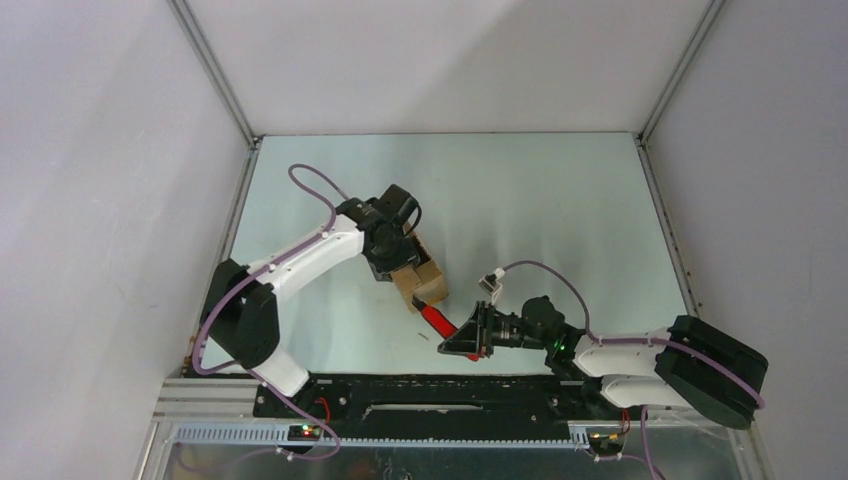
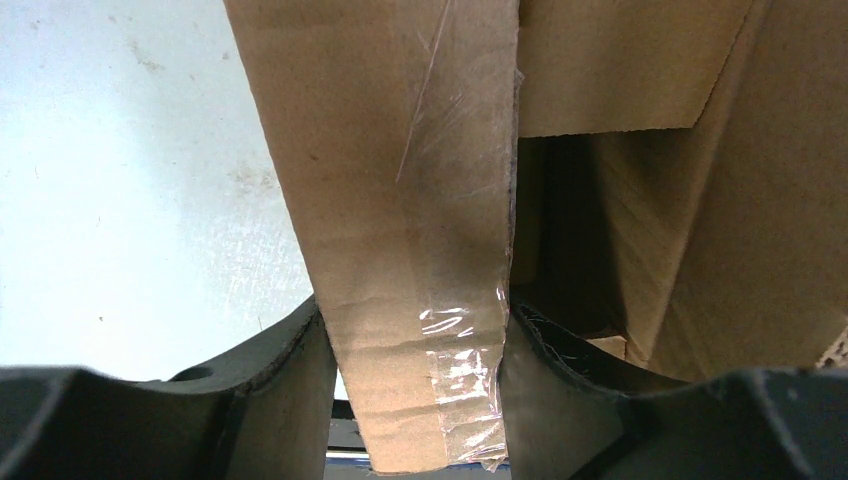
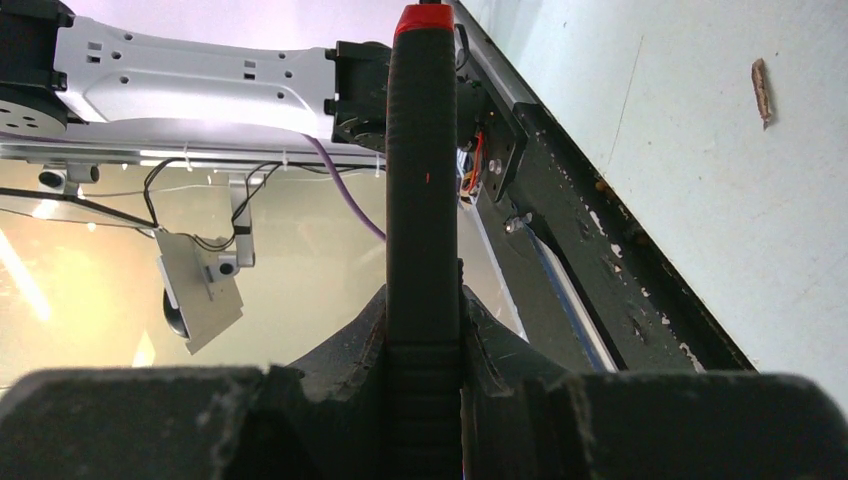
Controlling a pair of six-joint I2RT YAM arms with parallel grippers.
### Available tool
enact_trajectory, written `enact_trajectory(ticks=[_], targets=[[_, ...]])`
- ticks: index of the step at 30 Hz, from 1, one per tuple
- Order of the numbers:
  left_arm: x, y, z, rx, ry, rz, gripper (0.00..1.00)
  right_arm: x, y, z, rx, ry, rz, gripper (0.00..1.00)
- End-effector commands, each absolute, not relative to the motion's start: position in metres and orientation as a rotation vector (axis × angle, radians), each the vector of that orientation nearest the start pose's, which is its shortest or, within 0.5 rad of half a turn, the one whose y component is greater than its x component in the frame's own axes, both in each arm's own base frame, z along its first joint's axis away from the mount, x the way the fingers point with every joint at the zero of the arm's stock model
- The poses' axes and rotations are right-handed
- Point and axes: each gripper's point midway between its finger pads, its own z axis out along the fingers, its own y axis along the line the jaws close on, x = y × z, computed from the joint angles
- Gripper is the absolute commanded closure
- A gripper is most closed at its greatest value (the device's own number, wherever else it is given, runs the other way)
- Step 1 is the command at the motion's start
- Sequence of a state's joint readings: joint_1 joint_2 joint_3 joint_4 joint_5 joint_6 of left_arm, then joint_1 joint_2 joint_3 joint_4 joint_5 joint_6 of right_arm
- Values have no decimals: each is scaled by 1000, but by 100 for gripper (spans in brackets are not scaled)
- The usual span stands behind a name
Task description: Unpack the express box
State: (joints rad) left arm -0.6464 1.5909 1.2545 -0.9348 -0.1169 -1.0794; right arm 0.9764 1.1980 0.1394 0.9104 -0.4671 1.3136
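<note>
Left of centre on the pale table point(image 1: 560, 200): the express box point(image 1: 422, 280), brown cardboard, standing open-side up beneath the left arm's wrist. Seen close in the left wrist view, one long flap point(image 2: 400, 230) with a strip of clear tape point(image 2: 462, 350) peeling along its edge. Beyond that flap, more cardboard walls and a dark hollow. Impossible to tell what lies inside the box, if anything.

Left arm: up from its base at the near left, white forearm slanting away and to the right, wrist bent down over the box. Left gripper point(image 1: 393, 258) about half open, with both pads pressed against the taped flap's two edges. Flap pinched firmly between them.

Right arm: folded low at the near right, forearm stretched leftward just above the table, wrist level. Right gripper point(image 1: 470, 335) closed almost fully around the black handle of a red-and-black utility knife point(image 1: 437, 320). Knife pointing out from the jaws toward the box, black tip close to the box's near corner. Contact there not discernible.

On the table in the right wrist view, a small brown scrap point(image 3: 762, 90) well apart from the knife.
</note>
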Motion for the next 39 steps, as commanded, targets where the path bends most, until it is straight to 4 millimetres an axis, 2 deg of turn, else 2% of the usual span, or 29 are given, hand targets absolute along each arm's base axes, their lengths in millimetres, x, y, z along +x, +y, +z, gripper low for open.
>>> enact_trajectory(ticks=[1,11,34,39], targets=[[252,-217,117,-595,2750,-300,78,80,326,160,-112,2106,1995,100],[248,-223,118,-573,2749,-349,79,81,332,160,-103,2104,2025,100],[248,-221,115,-555,2746,-326,83,73,333,168,-123,2092,2038,100],[248,-222,116,-554,2745,-335,83,72,333,161,-122,2124,2019,100]])
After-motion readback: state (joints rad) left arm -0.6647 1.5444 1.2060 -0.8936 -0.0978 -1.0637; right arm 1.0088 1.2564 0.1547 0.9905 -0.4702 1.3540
